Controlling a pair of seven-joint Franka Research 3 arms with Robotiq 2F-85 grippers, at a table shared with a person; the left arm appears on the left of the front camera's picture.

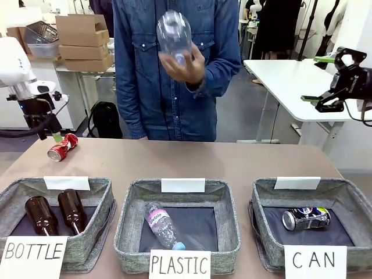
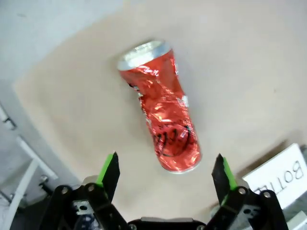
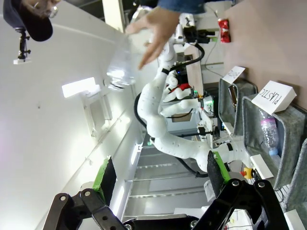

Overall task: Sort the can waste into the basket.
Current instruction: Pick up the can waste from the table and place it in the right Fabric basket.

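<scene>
Half done, I'd say: the grey woven fabric basket [image 1: 349,200] carded CAN holds the dark blue-and-silver drink can [image 1: 306,218]; the dented red can [image 1: 62,147] lies on the brown table [image 1: 232,163], far left. The left gripper [image 2: 167,168] hangs above it, spread wide and empty; the right gripper [image 1: 317,79] is raised aside, likewise.

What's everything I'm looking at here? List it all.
baskets: three, grey, front row: BOTTLE basket left, PLASTIC basket middle, CAN basket right
red can: one, red, dented, on the table, far left
dark can: one, blue-black and silver, in the CAN basket
glass bottles: two, brown, in BOTTLE basket
plastic bottles: two, clear, one in PLASTIC basket, one held aloft
table: one, brown
person's hand: one, holding that bottle
left gripper: black, green pads, jaws open above red can
right gripper: jaws open, raised at right
</scene>
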